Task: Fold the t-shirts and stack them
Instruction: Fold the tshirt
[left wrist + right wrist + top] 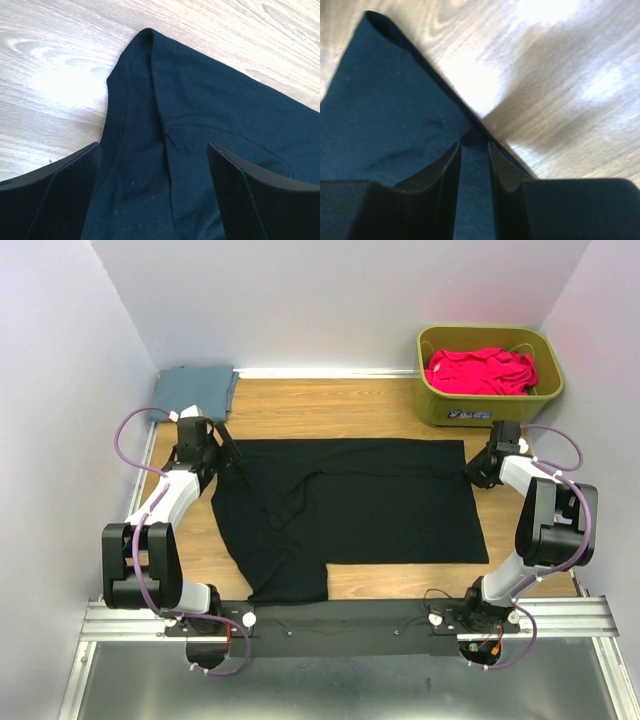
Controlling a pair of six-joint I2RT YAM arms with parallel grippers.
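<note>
The black soft cloth short-sleeved t-shirt (360, 500) lies spread on the light-brown wooden bench (330, 405), between the two arms, and each far corner of it is near one pair of fingers. The left fingers (222, 443) stand wide apart over the far left corner. In the left wrist view the cloth lies flat on the wood between them, with a soft crease and a rounded hem, and neither finger presses it. The right fingers (480, 468) are at the right edge, a little nearer than the far right corner. They stand close together with only a narrow gap, and the straight edge of the black cloth runs into this gap; I cannot tell if they pinch it. The shirt is partly folded: its far part makes a wide smooth rectangle, and one narrower piece reaches toward the near edge on the left side. A slate blue-grey t-shirt (198, 390) lies folded at the far left corner of the bench, well apart from the black one. A bright pink-red t-shirt (480, 370) lies crumpled inside the olive-green plastic tub (490, 412) at the far right.
</note>
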